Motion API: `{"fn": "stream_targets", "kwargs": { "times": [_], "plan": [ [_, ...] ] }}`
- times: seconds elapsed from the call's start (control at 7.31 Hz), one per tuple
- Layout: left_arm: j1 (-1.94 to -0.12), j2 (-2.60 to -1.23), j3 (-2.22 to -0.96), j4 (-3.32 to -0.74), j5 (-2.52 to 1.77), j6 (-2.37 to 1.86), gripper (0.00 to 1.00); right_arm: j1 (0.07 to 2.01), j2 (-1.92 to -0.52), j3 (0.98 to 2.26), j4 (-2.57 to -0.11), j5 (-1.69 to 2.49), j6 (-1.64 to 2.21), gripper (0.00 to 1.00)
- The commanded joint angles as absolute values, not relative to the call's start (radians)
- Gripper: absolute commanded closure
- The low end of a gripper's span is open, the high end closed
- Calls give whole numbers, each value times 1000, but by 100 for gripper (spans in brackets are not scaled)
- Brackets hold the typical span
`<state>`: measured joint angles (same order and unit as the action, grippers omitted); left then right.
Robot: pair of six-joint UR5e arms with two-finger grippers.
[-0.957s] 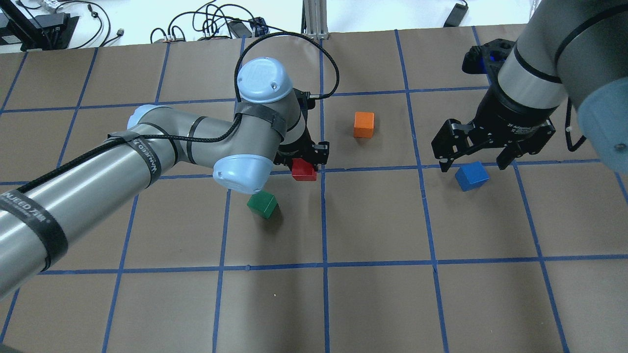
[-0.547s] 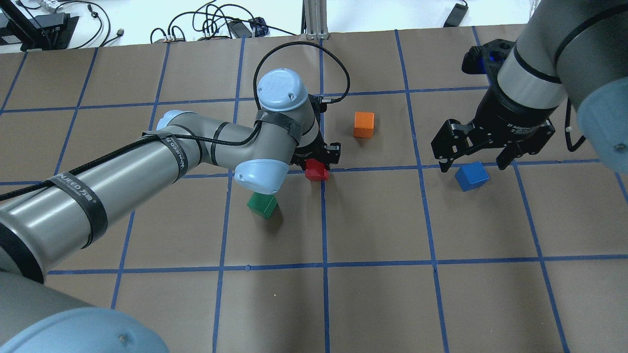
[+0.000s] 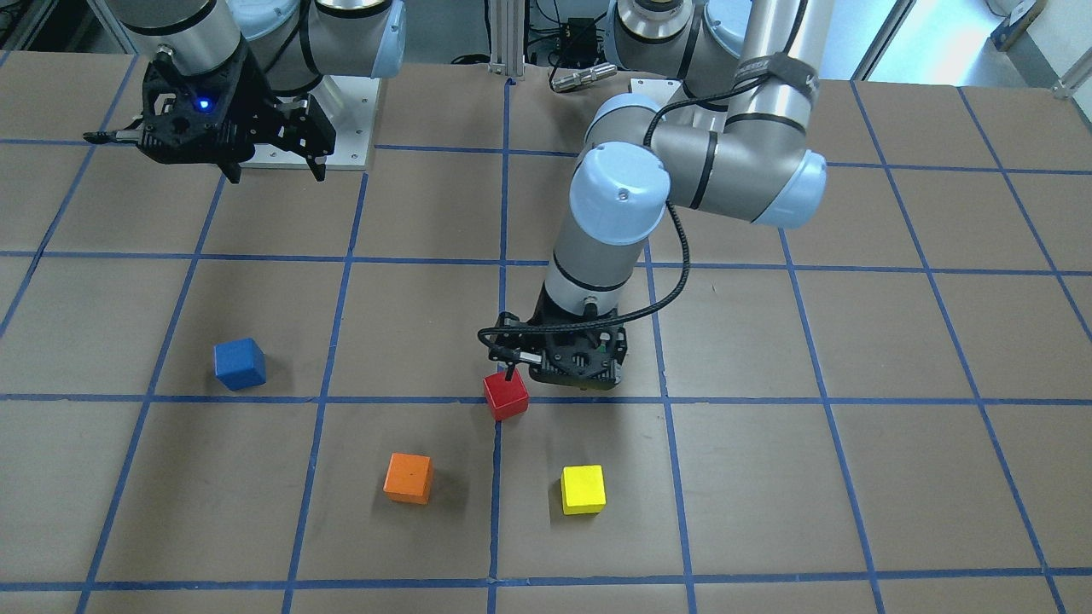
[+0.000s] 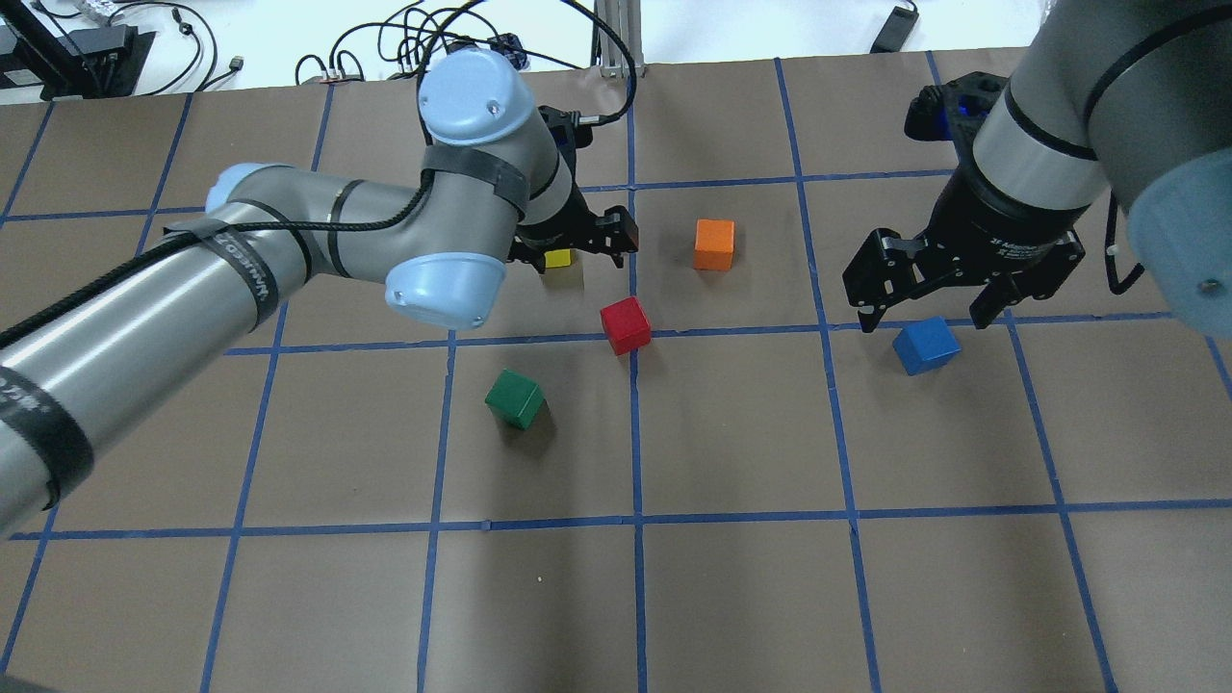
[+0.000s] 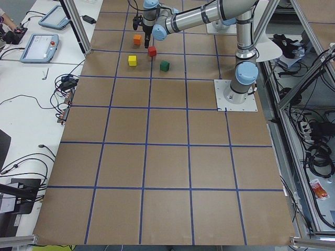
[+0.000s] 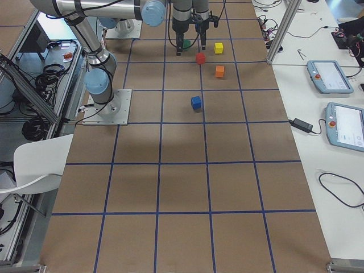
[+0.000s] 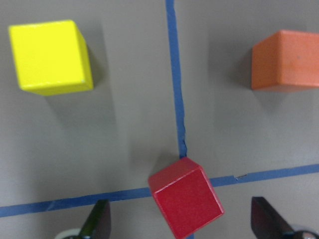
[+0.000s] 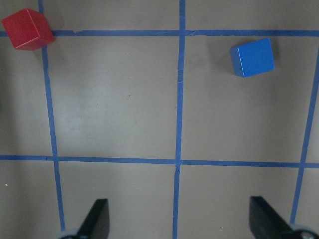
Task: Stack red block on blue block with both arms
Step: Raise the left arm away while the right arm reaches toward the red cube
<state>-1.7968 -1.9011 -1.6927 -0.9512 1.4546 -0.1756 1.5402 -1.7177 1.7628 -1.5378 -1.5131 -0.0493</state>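
From overhead I only see a sliver of the yellow block (image 4: 558, 258) behind the left tool (image 4: 577, 252). My left wrist view crops the orange block (image 7: 286, 60) at its right edge.

We are seeing an orange cube (image 4: 713, 244), a yellow cube (image 3: 583, 489) and a green cube (image 4: 515, 398) sitting apart from one another on a brown table (image 4: 741, 606) that blue tape lines (image 4: 741, 517) are dividing into squares. A white chair (image 6: 42, 156) is standing beside the table.
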Motion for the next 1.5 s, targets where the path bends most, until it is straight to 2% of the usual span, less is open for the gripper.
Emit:
{"fn": "stream_targets", "kwargs": {
  "times": [0.0, 0.14, 0.27, 0.55, 0.82, 1.09, 1.37],
  "plan": [
    [-1653, -1748, -1669, -1244, 1460, 84, 0, 1542, -1674, 1776, -1566, -1500, -46, 0],
    [-1591, -1676, -1667, -1318, 1463, 182, 0, 1554, -1645, 1776, -1610, -1503, -40, 0],
    [-1565, -1613, -1664, -1366, 1503, 243, 0, 1565, -1613, 1778, -1758, -1503, -23, 0],
    [-1565, -1565, -1578, -1549, 1522, 247, 0, 1609, -1510, 1773, -1877, -1503, 56, 0],
    [-1565, -1623, -1482, -1574, 1519, 204, 0, 1722, -1338, 1747, -2137, -1517, 194, 0],
    [-1578, -1629, -1483, -1575, 1522, 198, 0, 1807, -1232, 1660, -2141, -1519, 296, 0],
    [-1585, -1626, -1488, -1577, 1528, 198, 0, 1862, -1162, 1654, -2184, -1503, 326, 0]
  ]
}}
